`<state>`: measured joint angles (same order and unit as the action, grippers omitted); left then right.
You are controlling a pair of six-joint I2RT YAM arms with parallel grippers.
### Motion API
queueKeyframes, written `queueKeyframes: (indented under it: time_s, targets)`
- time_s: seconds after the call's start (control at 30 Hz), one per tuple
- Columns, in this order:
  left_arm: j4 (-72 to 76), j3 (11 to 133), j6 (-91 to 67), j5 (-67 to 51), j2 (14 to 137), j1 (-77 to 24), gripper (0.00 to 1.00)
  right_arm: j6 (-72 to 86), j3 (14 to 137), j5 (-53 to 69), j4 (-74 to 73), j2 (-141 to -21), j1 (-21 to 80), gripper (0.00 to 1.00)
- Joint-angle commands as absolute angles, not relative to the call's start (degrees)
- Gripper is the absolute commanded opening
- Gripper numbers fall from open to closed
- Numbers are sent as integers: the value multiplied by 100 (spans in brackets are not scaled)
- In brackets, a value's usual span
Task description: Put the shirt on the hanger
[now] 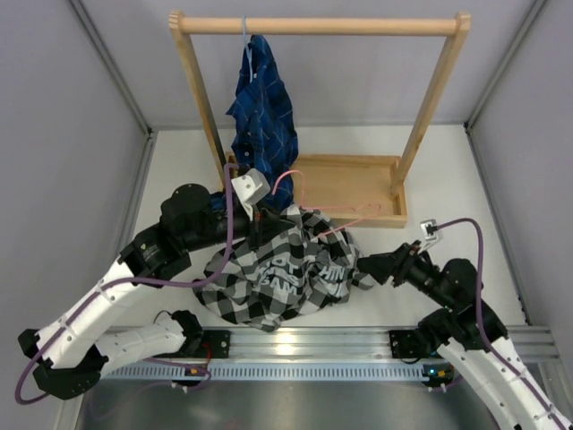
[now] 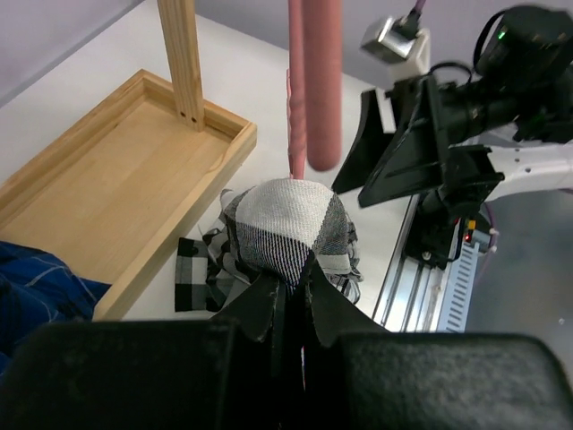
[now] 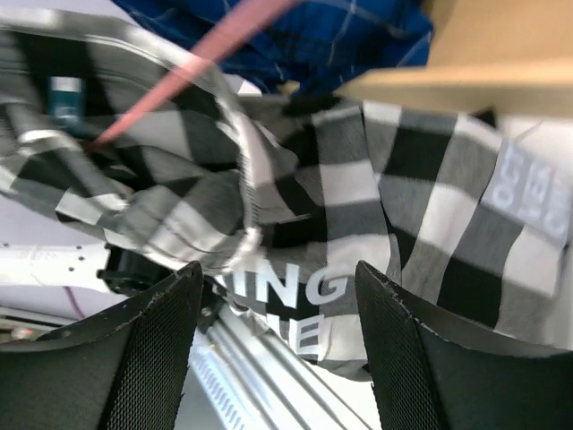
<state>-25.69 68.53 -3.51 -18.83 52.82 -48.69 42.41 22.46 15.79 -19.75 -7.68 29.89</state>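
Note:
The black-and-white check shirt [image 1: 277, 269] lies bunched on the table in front of the wooden rack. My left gripper [image 1: 260, 228] is shut on a raised fold of the shirt [image 2: 286, 224], its fingertips [image 2: 269, 300] pinched together on the cloth. The pink hanger [image 1: 288, 184] rises beside that grip, and one arm of it runs right over the tray. In the left wrist view the hanger [image 2: 313, 90] hangs down into the fabric. My right gripper [image 1: 363, 267] is open at the shirt's right edge. Its view shows the shirt [image 3: 358, 197] and hanger [image 3: 197, 63] beyond the spread jaws.
A wooden rack [image 1: 318, 25] with a tray base [image 1: 345, 184] stands at the back. A dark blue shirt [image 1: 264, 107] hangs from its rail on the left. Grey walls close both sides. A metal rail [image 1: 358, 340] runs along the near edge.

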Motion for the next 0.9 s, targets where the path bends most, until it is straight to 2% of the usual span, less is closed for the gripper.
queueKeyframes:
  time_s: [0.0,0.2,0.3,0.37,0.53,0.87]
  targets:
    - [-1573,6689,-975,-1775,5107,-4860,0,5518,1881,1880,-389,-895,3032,66]
    - [-1442,6539,-1037,-1854,5124,-4860,0,5861,1776,2022,474,-1739,3050,63]
    - [-1284,6434,-1072,-1863,5098,-4860,0,6230,1539,1987,860,-1942,3076,55]
    - [-1231,6381,-1081,-1846,5115,-4860,0,6319,1485,1838,844,-2021,3155,51]
    - [-1151,6372,-1099,-1837,5133,-4860,0,6187,1687,1398,159,-1926,3383,49]
    - [-976,6337,-1099,-1854,5221,-4869,0,6328,1661,1222,193,-2197,3893,44]
